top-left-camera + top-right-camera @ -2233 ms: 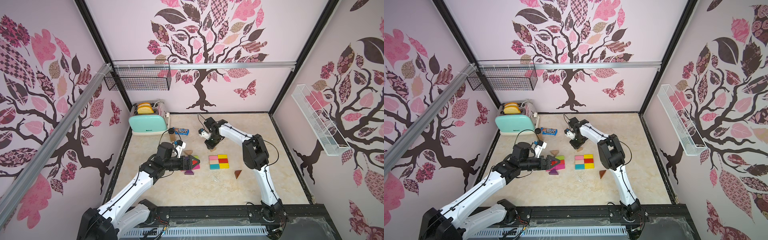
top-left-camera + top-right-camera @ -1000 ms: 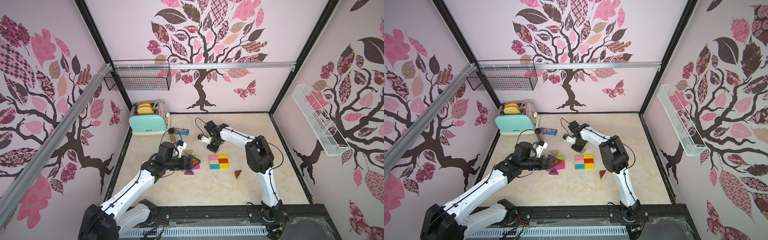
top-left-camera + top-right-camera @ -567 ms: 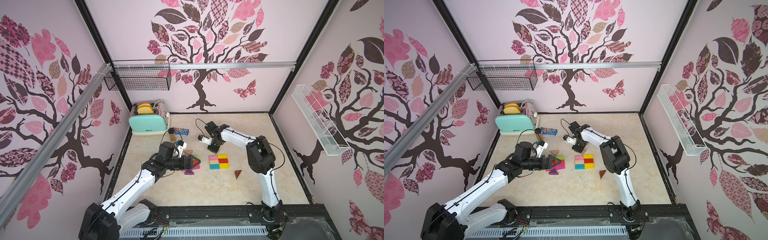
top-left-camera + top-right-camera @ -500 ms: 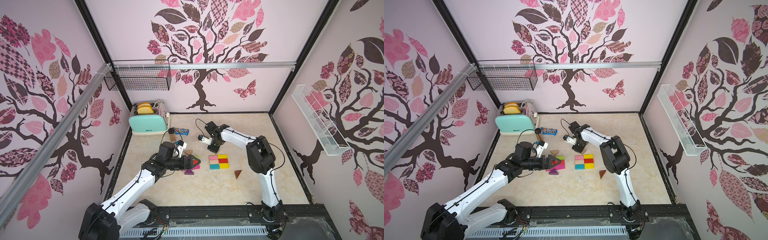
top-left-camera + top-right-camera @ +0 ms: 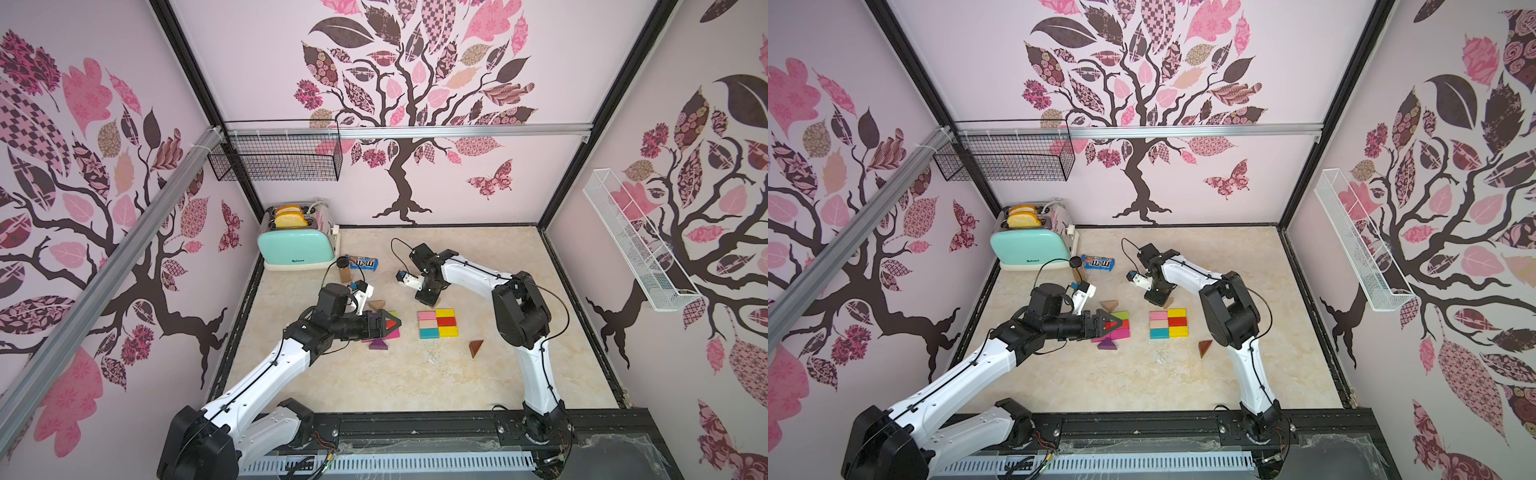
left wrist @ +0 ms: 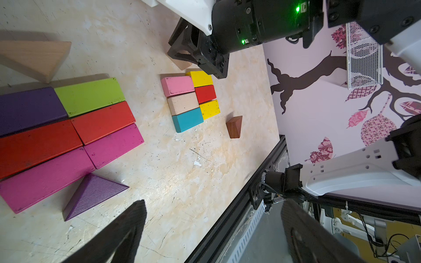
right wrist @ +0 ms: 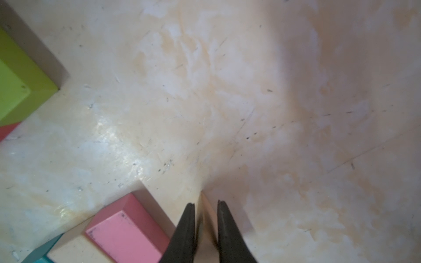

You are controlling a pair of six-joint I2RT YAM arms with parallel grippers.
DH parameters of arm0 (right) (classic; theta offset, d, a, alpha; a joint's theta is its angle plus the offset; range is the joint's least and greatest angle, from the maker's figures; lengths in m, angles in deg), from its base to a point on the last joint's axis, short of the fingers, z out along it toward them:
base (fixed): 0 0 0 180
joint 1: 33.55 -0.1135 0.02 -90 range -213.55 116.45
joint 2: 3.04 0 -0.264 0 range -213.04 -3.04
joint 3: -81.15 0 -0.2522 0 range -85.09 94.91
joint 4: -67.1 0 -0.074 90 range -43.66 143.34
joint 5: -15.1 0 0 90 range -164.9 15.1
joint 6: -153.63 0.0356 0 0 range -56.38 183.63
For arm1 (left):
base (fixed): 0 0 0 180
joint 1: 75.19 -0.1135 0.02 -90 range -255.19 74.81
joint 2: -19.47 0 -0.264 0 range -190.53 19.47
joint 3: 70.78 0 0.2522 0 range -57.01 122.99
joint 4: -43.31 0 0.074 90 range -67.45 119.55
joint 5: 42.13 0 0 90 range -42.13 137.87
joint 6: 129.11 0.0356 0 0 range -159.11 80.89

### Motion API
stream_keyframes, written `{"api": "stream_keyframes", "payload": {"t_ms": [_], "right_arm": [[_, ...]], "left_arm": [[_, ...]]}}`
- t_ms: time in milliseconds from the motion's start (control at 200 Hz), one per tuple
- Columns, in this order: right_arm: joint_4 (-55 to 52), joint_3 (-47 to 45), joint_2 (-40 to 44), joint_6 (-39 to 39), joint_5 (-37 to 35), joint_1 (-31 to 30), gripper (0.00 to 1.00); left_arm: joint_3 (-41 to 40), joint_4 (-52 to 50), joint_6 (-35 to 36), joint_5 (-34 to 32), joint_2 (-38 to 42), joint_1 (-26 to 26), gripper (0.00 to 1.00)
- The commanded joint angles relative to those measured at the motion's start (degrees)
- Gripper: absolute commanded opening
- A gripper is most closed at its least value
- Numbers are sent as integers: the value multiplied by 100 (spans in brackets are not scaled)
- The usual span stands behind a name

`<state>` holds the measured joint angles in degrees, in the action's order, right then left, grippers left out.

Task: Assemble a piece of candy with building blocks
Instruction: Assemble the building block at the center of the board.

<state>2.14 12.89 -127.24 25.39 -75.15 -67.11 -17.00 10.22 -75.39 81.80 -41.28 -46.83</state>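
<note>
Toward the table's far edge your right pincer clamps a tan triangle; your left pincer hangs open.

Mint toaster, holding bread slices, stands in the counter's back corner. Blue candy packet and black-capped jar sit just beside it.

Pale pink walls, printed with a brown tree and patterned pink leaves, are seen closing in a beige marble-patterned floor, on which scuffs and a bright sheen are shown. A black wire basket is hung beside a corner post, level with an aluminium rail. A white wire shelf is fixed to the wall at the right of both top views.
</note>
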Motion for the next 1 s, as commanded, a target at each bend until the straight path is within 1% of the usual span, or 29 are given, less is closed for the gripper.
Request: {"api": "stream_keyframes", "payload": {"t_ms": [0,290,435,490,655,830,920,995], "right_arm": [[20,-50,249,-43,-45,1,21],[41,-77,312,-43,-6,8,21],[88,-42,334,9,-19,12,24],[113,-22,335,62,-27,17,27],[135,110,380,283,-39,154,43],[547,-140,925,615,455,285,53],[585,-306,1286,1134,369,288,54],[635,-785,1829,1822,163,289,57]], "left_arm": [[11,107,-25,61,-16,-24,97],[24,133,-20,78,-39,-25,97],[23,141,-29,79,-38,-28,97],[16,141,-34,86,-42,-24,97],[-108,304,-170,144,76,-24,97],[-263,362,-266,80,210,-23,97],[-269,340,-261,63,256,-24,97],[-194,230,-134,49,296,-23,98]]}}
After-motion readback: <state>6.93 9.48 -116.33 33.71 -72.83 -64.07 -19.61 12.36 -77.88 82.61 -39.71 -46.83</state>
